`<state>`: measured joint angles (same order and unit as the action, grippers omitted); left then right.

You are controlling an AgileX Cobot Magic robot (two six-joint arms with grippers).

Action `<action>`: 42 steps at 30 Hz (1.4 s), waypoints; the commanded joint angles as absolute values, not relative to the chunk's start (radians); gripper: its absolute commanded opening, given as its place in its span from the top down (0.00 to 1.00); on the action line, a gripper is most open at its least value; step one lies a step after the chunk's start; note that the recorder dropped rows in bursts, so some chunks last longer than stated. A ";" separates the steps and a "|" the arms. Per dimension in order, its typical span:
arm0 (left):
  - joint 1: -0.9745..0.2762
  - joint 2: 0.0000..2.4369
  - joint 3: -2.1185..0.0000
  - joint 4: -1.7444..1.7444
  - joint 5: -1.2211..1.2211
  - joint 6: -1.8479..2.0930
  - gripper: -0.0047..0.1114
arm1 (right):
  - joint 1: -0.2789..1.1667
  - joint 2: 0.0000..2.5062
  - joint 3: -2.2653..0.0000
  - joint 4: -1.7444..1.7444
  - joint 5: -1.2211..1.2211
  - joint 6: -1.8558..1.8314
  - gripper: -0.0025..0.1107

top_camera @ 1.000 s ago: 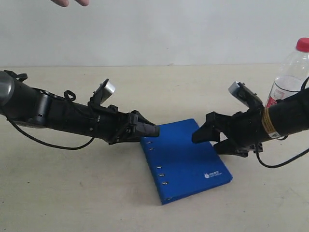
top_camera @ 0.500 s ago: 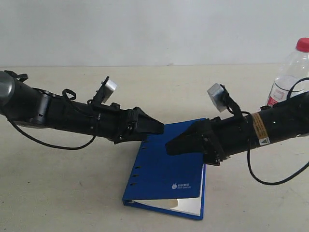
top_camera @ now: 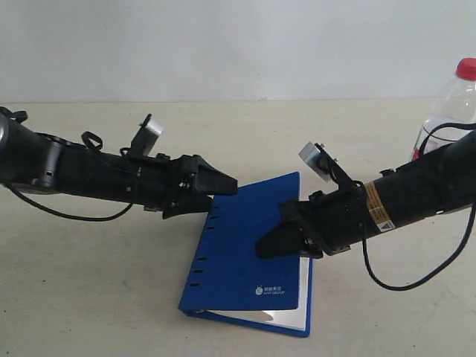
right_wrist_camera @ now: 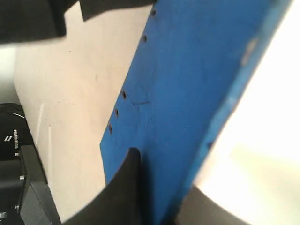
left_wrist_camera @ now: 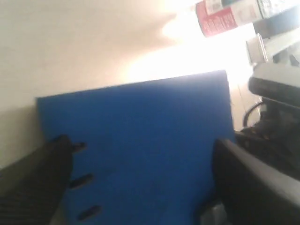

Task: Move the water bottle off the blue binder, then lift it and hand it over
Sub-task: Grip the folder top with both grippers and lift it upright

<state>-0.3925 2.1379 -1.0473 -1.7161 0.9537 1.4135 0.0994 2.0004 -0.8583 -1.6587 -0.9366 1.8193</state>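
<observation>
The blue binder [top_camera: 238,245] is lying on the table [top_camera: 74,297], its cover raised at the right edge. Its slotted edge is running from just below the left pincer [top_camera: 223,186] toward the near side. The right pincer [top_camera: 269,244], reaching in low, is clamping the opposite edge. The left pincer is hanging with jaws spread wide. The water bottle [top_camera: 446,111] is standing upright, well behind the right pincer.

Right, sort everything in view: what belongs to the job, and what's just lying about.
Job:
water bottle, standing on the table, off the binder
blue binder, cover lifted
right hand, shut on the binder's edge
left hand, open by the slotted edge

Just there:
table
pale wall
</observation>
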 commanded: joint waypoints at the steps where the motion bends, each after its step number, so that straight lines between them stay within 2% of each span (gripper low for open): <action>1: -0.336 2.135 -1.052 -1.711 0.851 1.370 0.30 | 0.099 1.954 -0.861 -1.744 -0.892 1.735 0.98; 11: -0.355 2.135 -1.052 -1.708 0.972 1.403 0.30 | 0.099 1.861 -0.861 -1.744 -1.050 1.659 0.98; 19: -0.424 2.135 -1.052 -1.744 1.221 1.580 0.30 | 0.099 1.861 -0.861 -1.744 -0.976 1.657 0.98; 23: -0.469 2.135 -1.052 -1.744 1.221 1.645 0.30 | 0.099 1.861 -0.861 -1.744 -0.955 1.660 0.98; 28: -0.535 2.133 -1.052 -1.744 1.221 1.696 0.31 | 0.099 1.861 -0.861 -1.744 -0.805 1.716 0.98; 31: -0.567 2.133 -1.052 -1.744 1.221 1.701 0.43 | 0.099 1.861 -0.861 -1.744 -0.718 1.740 0.98; 33: -0.570 2.133 -1.052 -1.744 1.221 1.701 0.64 | 0.099 1.861 -0.861 -1.744 -0.713 1.744 0.98; 35: -0.570 2.133 -1.052 -1.744 1.221 1.701 0.90 | 0.099 1.861 -0.861 -1.744 -0.735 1.746 0.98; 36: -0.568 2.133 -1.052 -1.744 1.221 1.706 0.90 | 0.099 1.861 -0.861 -1.744 -0.746 1.746 0.97; 38: -0.563 2.133 -1.052 -1.744 1.221 1.706 0.91 | 0.099 1.861 -0.861 -1.744 -0.769 1.746 0.88; 42: -0.550 2.133 -1.052 -1.744 1.221 1.708 0.91 | 0.099 1.854 -0.861 -1.744 -0.814 1.746 0.57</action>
<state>-0.5107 2.1379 -1.0560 -1.7822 1.0632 1.6875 0.0980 1.8610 -0.8440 -1.7911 -0.8749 1.7518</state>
